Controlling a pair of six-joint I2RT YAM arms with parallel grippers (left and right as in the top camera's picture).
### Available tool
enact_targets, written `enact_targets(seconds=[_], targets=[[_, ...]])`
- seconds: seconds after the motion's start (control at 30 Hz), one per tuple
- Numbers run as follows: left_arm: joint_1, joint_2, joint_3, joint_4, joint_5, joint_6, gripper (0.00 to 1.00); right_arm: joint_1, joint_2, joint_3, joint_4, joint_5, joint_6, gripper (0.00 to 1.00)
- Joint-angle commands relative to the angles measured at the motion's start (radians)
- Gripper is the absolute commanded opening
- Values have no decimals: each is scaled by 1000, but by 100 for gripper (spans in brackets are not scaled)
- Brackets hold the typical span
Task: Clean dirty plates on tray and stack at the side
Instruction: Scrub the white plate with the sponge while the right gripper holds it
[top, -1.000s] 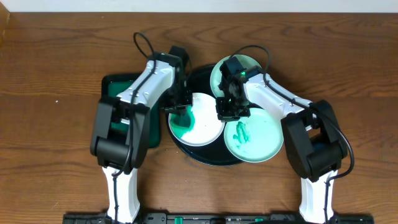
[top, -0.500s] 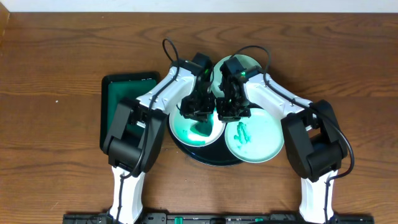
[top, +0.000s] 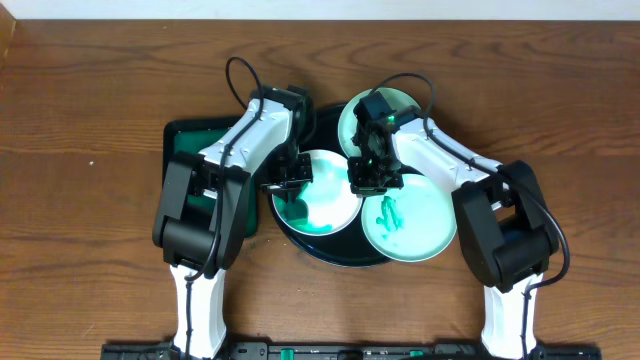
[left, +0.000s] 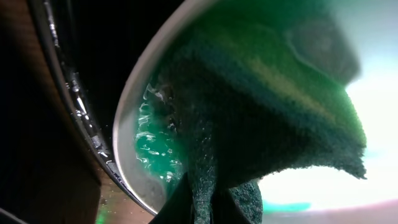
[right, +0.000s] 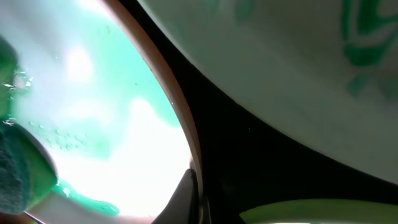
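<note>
- Moved since half a second ago: my left gripper (top: 290, 178) has swung from the middle of the white plate (top: 330, 205) back to its left rim; my right arm has stayed put.
- Dark-green tray (top: 180, 140): rectangular, on the wood tabletop (top: 90, 90), partly under my left arm.
- Left gripper: clamped tight on a green sponge (left: 261, 106), which presses on the white plate's wet left edge.
- White plate: on the left half of the black round tray (top: 335, 255), tinted pale green across its left side.
- Right gripper (top: 367, 178): closed, pinching the white plate's right rim.
- Far mint plate (top: 400, 100): at the tray's back right, overhanging its rim.
- Near mint plate (top: 415, 225): at the tray's front right, with a green smear on it, also overhanging the rim.
</note>
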Motion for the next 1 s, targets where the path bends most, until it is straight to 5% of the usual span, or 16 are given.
enact_targets(seconds=[0.0, 0.4, 0.67, 0.83, 0.97], targets=[[24, 52, -32, 0, -213, 11, 7, 10, 16, -16, -13, 22, -24, 1], [-150, 52, -32, 186, 279, 131, 7, 10, 16, -16, -26, 22, -34, 1], [-172, 52, -32, 238, 411, 123, 7, 10, 16, -16, -28, 22, -40, 1], [-145, 52, -32, 239, 338, 109, 7, 10, 16, -16, -29, 22, -39, 1], [-102, 52, -32, 182, 18, 13, 7, 10, 16, -16, -29, 22, -40, 1]])
